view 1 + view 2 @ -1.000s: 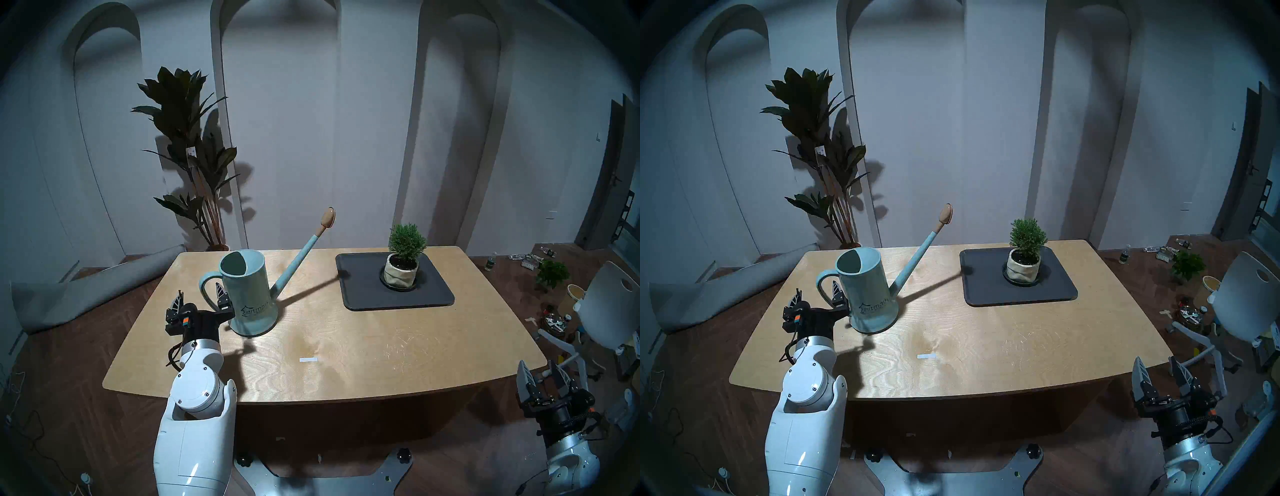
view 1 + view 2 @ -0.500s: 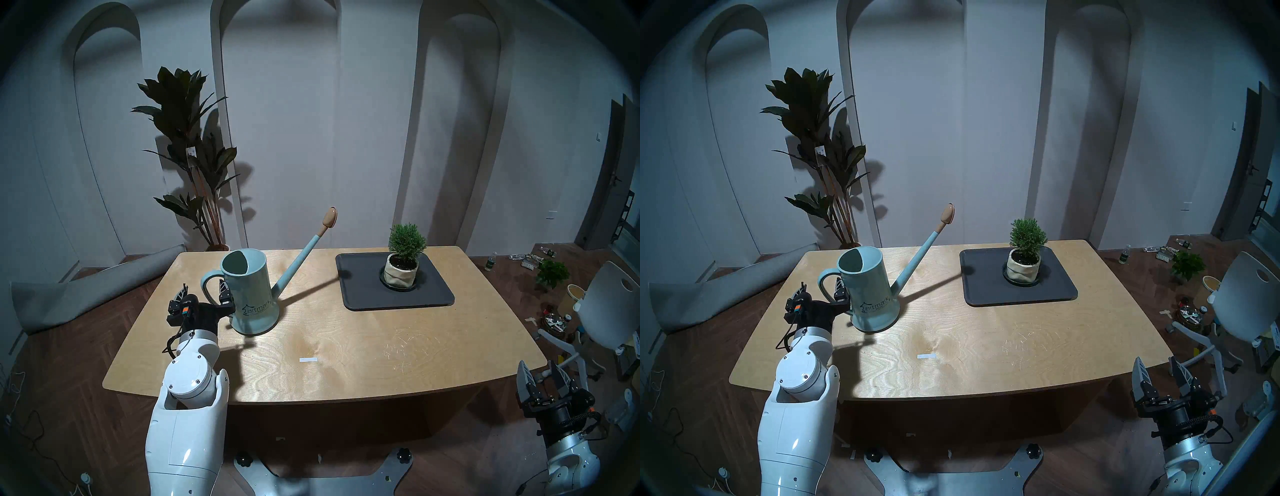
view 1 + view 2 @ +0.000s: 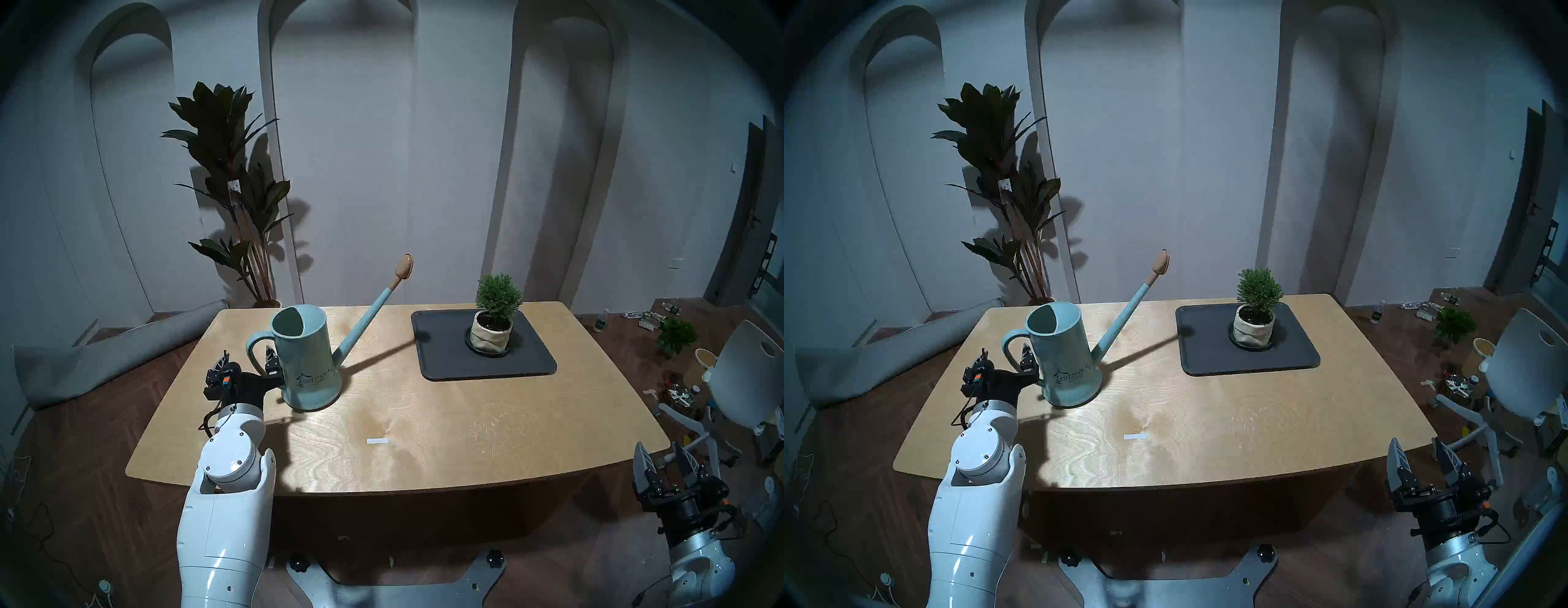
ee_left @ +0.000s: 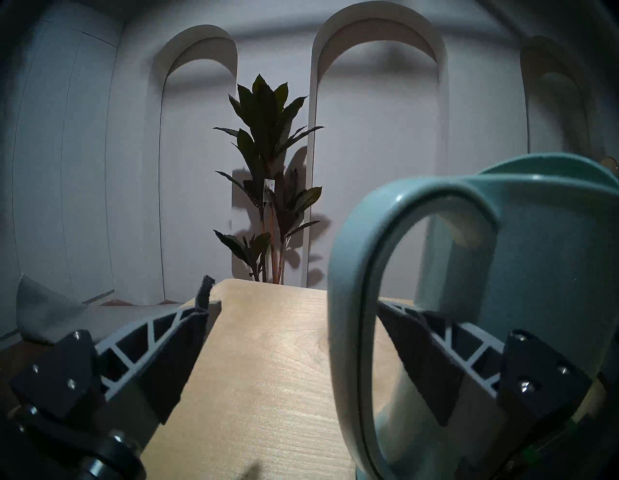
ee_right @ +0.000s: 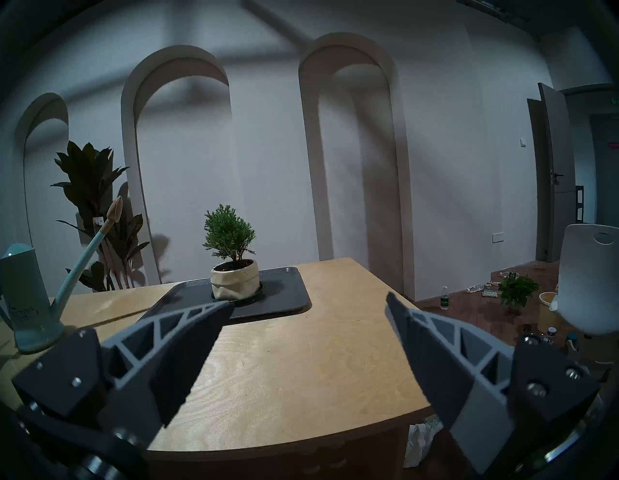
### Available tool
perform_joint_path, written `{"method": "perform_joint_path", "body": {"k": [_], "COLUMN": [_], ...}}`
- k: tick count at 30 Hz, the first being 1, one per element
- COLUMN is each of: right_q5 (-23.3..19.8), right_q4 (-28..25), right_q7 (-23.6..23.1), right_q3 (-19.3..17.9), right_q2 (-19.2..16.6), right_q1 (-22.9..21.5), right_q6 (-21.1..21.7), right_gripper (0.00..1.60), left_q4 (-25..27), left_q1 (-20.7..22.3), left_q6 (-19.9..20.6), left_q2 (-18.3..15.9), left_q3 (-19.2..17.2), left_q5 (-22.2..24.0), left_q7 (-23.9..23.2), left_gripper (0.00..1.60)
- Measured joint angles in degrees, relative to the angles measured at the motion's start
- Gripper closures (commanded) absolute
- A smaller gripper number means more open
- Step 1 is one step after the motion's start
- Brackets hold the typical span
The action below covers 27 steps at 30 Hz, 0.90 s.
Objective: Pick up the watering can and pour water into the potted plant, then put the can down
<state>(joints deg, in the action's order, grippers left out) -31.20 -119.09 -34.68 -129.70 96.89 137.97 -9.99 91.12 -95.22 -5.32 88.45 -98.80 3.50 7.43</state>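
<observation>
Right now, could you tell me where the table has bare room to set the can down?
The table is bare along the near edge around the white strip, and between the can and the tray. The tray holds the potted plant; the left gripper crowds the can's handle.

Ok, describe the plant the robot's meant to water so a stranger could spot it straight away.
On the wooden table, find the dark tray at its far right. The potted plant stands on it: a small bushy conifer in a wrinkled cream pot, unlike the tall dark-leaved plant or the small leafy plant on the floor.
</observation>
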Motion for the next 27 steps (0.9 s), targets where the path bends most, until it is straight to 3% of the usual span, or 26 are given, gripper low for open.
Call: {"method": "perform_joint_path", "body": {"k": [6,8,9,11,14,27], "right_q5": [0.04,0.06,0.06,0.08,0.11,0.18], "right_q4": [0.0,0.0,0.0,0.0,0.01,0.02], "right_q7": [-0.03,-0.05,-0.06,-0.08,-0.11,-0.25], "right_q3": [-0.03,-0.04,-0.05,-0.06,-0.09,-0.18], "right_q2": [0.05,0.08,0.08,0.11,0.14,0.24], "right_q1": [-0.05,-0.07,-0.08,-0.1,-0.13,-0.25], "right_q6": [0.01,0.01,0.01,0.02,0.02,0.06], "right_gripper": [0.0,0.0,0.0,0.0,0.0,0.0], "left_q4": [-2.62,-3.35,-3.49,-3.82,-3.7,2.91], "left_q1": [1.89,2.69,2.89,3.62,4.54,2.59], "left_q6": [-1.04,-1.37,-1.42,-1.49,-1.24,9.65], "left_q2": [-0.31,-0.42,-0.44,-0.52,-0.59,-2.37], "left_q3": [-0.04,-0.04,-0.04,-0.04,-0.05,-3.28], "left_q5": [-0.37,-0.4,-0.4,-0.34,0.72,9.69], "left_q7": [0.5,0.63,0.67,0.69,-0.14,-8.11], "left_gripper": [0.08,0.18,0.78,1.6,1.6,1.6]}}
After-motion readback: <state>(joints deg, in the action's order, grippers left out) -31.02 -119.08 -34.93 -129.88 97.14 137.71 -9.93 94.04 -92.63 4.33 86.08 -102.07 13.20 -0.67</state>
